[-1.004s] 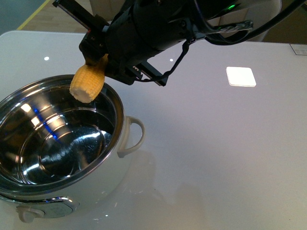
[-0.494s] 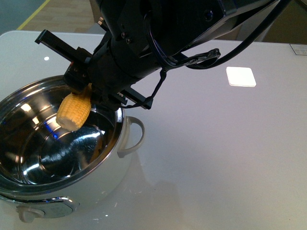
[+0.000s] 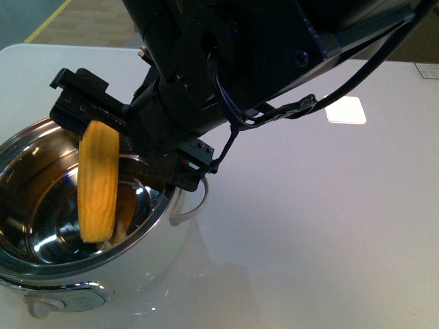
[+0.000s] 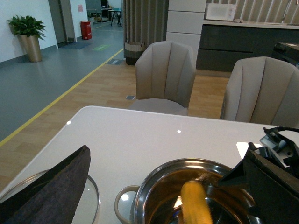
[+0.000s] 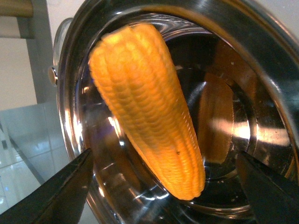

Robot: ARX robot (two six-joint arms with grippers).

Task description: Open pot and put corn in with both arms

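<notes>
The pot (image 3: pixel 140 271) stands open at the table's front left, its steel inside bare. The corn (image 3: pixel 97 181) hangs blurred and upright over the bowl, free of the fingers. My right gripper (image 3: pixel 130 133) is open right above the pot's far rim. In the right wrist view the corn (image 5: pixel 147 107) lies between the spread fingers (image 5: pixel 51 196) without touching them, with the pot (image 5: pixel 243 28) behind it. The left wrist view shows the pot (image 4: pixel 149 184), the corn (image 4: pixel 196 205), the glass lid (image 4: pixel 93 205) lying on the table beside the pot, and both fingers (image 4: pixel 51 186) of my open, empty left gripper.
The right arm (image 3: pixel 260 62) fills the upper middle of the front view. A bright white square (image 3: pixel 344 109) shows on the table at the right. Two grey chairs (image 4: pixel 166 74) stand beyond the table's far edge.
The right gripper came down over the pot's rim and opened. The corn left its fingers and is dropping into the pot.
</notes>
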